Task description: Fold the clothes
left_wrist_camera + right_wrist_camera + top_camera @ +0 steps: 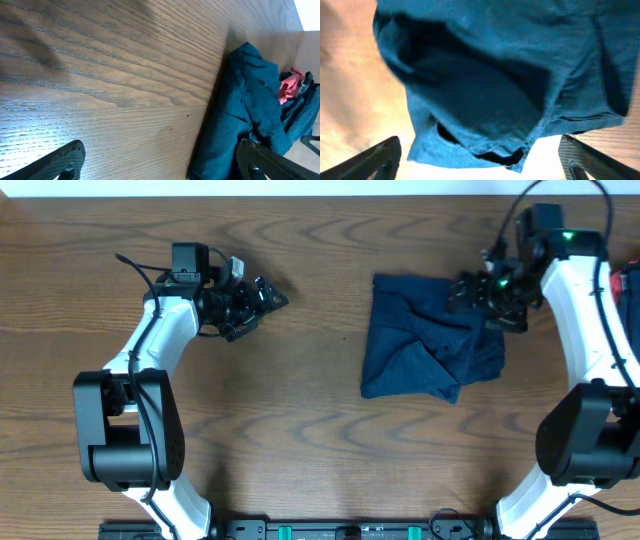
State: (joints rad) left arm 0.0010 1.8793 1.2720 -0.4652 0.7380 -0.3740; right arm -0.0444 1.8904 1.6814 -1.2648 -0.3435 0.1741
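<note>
The clothes (430, 345), one dark navy garment, lie bunched in a rough fold on the right half of the tabletop (300, 440). I judge the fabric soft, light and limp. It will sag and crease, so the hold belongs at a hem or corner, pinching the layers together. My right claw (492, 292) stands wide open at the garment's far right corner, holding nothing. My left claw (268, 298) is likewise open, well apart from the cloth.
</note>
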